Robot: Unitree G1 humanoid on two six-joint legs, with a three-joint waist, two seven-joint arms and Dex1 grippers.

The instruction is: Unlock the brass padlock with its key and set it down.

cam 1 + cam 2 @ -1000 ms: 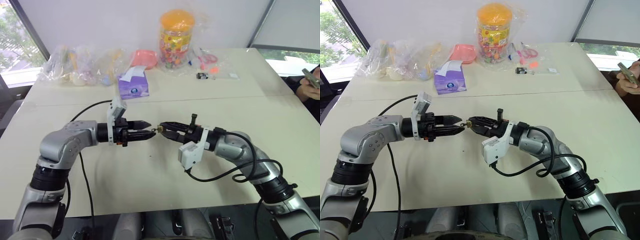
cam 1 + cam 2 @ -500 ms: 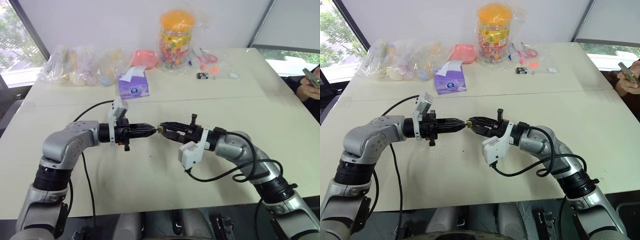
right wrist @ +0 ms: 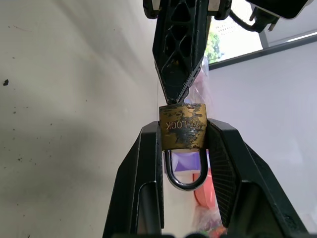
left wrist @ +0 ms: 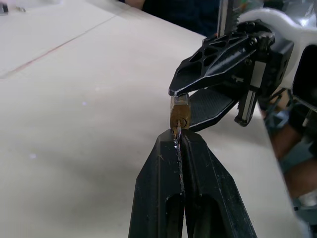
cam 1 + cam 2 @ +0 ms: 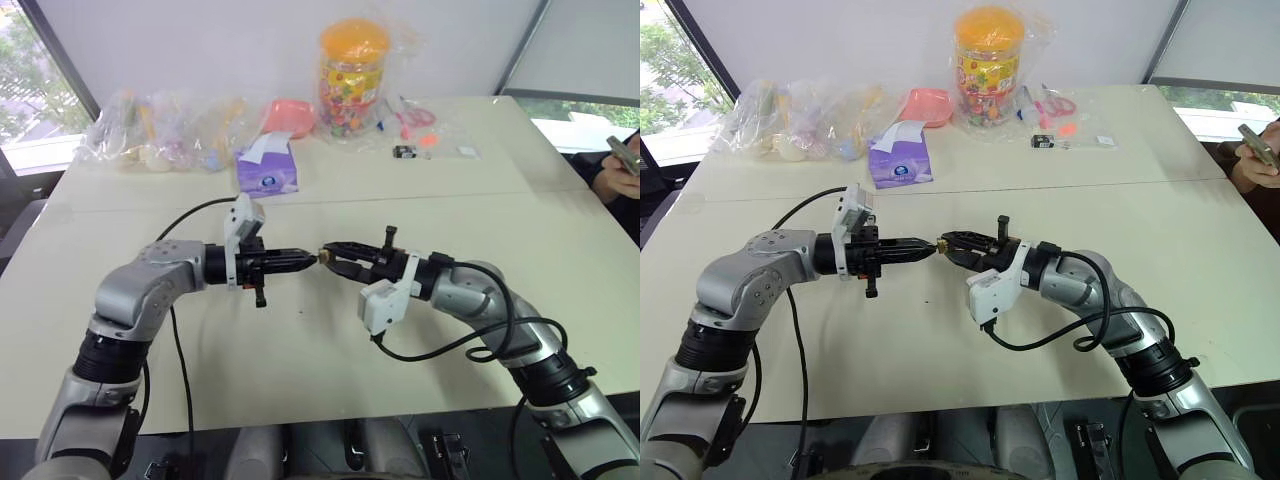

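Right now my two arms meet in the air over the big pale table [image 5: 330, 370], tip to tip. My right gripper [image 3: 182, 136] is pinching the brass padlock [image 3: 182, 127] by its sides, one finger on each side, with the silver loop pointing back toward my wrist. My left gripper [image 4: 177, 144] is pressed tight together on the key [image 4: 177, 133]. The key is a thin silver sliver, and its tip sits right at the keyhole in the bottom of the lock. I think it is in the hole, but I cannot see how deep.

What could go wrong? The key is tiny and I only hold a thin edge of it. If I twist too fast, it could slip between my fingers and not turn the lock at all. If my two hands are not lined up straight, the key could bend or pop out and fall on the table. The padlock could also spin in my right fingers in place of opening, because it is so small and smooth. If I squeeze it crooked, it could shoot out.

Counting: one table, two grippers, one padlock, one key. At the far end of the table there is one purple tissue box [image 5: 266, 170] and one tall jar with an orange lid [image 5: 352, 75].
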